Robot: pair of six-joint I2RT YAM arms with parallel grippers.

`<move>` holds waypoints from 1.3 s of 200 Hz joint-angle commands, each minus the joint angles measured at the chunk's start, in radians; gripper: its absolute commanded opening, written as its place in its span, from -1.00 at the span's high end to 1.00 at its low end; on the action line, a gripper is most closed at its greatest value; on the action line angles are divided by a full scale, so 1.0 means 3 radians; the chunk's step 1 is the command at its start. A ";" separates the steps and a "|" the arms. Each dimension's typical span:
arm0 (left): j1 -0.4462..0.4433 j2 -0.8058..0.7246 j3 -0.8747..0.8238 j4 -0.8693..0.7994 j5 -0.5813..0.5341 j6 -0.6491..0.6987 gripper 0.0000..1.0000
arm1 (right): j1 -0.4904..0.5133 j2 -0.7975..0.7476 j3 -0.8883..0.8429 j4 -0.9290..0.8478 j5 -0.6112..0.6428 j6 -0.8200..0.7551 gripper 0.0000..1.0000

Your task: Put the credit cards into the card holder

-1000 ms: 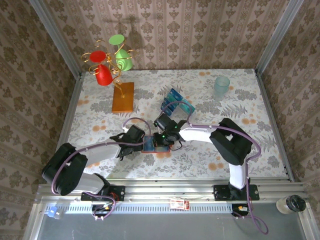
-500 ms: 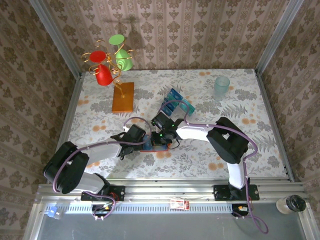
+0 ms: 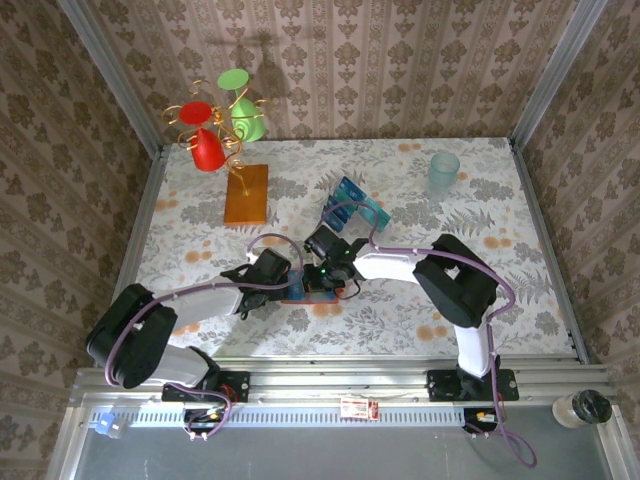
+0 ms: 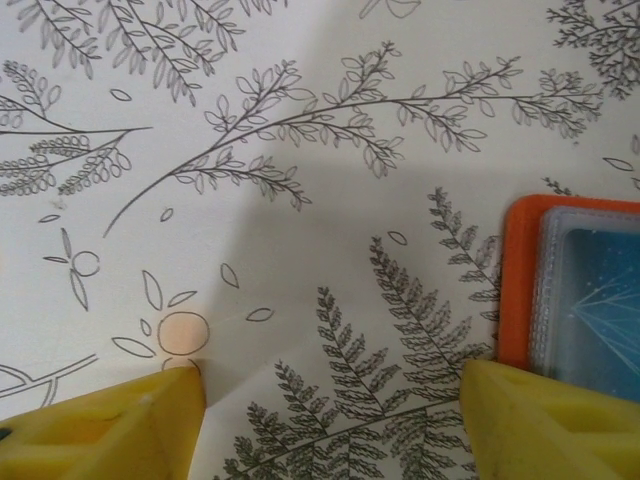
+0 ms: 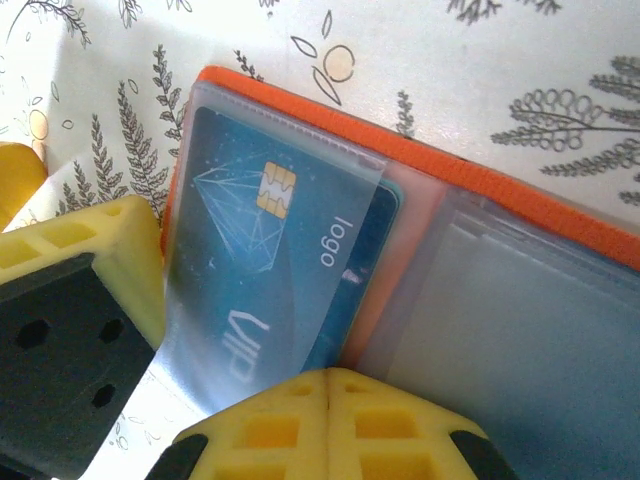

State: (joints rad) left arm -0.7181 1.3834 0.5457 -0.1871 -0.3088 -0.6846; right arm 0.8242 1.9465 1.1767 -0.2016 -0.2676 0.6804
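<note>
Since the right pincer (image 5: 330,388), fingers together, has slid over the holder (image 5: 560,220), one card (image 5: 270,250) looks seated, the left pincer (image 4: 330,400) gaping beside it.

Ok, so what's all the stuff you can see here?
card holder: one, orange, open under the grippers
credit card: one, blue, in its clear sleeve
loose cards: small pile, blue-teal, table middle
cups: two, red and green, hanging far left
board: one, orange-brown, below the cups
tumbler: one, pale teal, far right
bottle: one, dark-capped, off the table, near right
table: one, flowery cloth
left gripper: one, yellow, open, beside holder
right gripper: one, yellow, shut, over the card
</note>
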 commanded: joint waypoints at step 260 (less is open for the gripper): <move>-0.0047 0.0045 0.0058 -0.0052 0.0232 0.0013 -0.43 | -0.0157 -0.0313 -0.0221 -0.0026 -0.0090 -0.0079 1.00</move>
State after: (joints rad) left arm -0.7197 1.3651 0.5484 -0.2222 -0.2592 -0.6838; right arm 0.7696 1.8153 1.0760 -0.1917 -0.2783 0.6575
